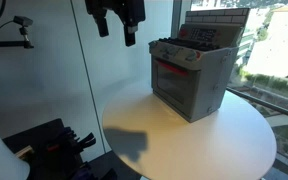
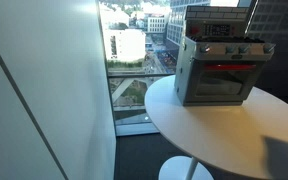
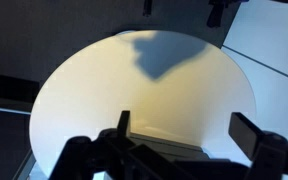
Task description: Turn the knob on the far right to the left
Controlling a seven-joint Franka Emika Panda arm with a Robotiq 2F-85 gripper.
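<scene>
A grey toy oven (image 1: 189, 80) with a red door handle stands on the round white table (image 1: 184, 140); it shows in both exterior views (image 2: 216, 75). A row of small knobs (image 2: 229, 50) runs along the top of its front; the one at the right end (image 2: 267, 47) is tiny and its setting cannot be read. My gripper (image 1: 116, 30) hangs high above the table, away from the oven's front, apart from it. In the wrist view the gripper (image 3: 184, 130) has its fingers spread wide, with nothing between them. The oven is not clearly seen in the wrist view.
The table (image 3: 104, 90) is round, with its edge close on all sides. Glass windows (image 2: 134, 60) stand behind the oven, and a wall panel (image 1: 44, 60) is beside the table. Dark equipment (image 1: 54, 145) sits low by the table edge.
</scene>
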